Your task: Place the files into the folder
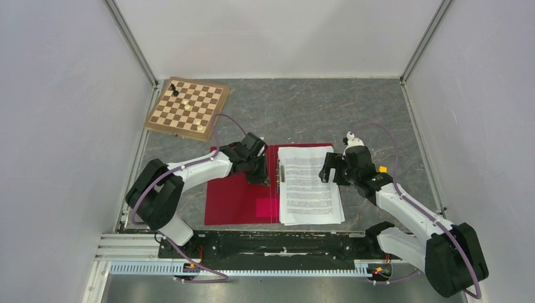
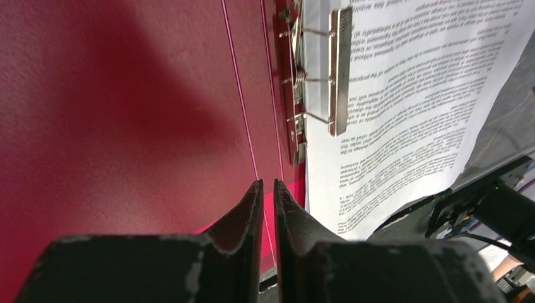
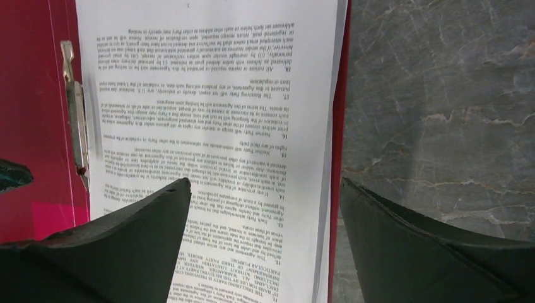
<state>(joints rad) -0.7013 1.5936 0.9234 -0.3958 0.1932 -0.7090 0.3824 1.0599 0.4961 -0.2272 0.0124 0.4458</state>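
The red folder (image 1: 236,196) lies open and flat on the table, pink patch (image 1: 267,206) near its spine. The files (image 1: 309,186), a stack of printed white sheets, lie on its right half, beside the metal clip (image 1: 281,172). My left gripper (image 1: 260,174) is shut and empty, low over the left half just left of the clip; the left wrist view shows the gripper (image 2: 268,184), the folder (image 2: 126,95), the clip (image 2: 340,69) and the files (image 2: 404,95). My right gripper (image 1: 328,170) is open over the stack's right edge; its wrist view shows the gripper (image 3: 265,183), the files (image 3: 221,95) and the folder (image 3: 31,95).
A brown-and-white chessboard (image 1: 187,107) with a few pieces lies at the back left. Grey walls close in the marbled table (image 1: 366,113) on the left, back and right. A metal rail (image 1: 252,265) runs along the near edge by the arm bases.
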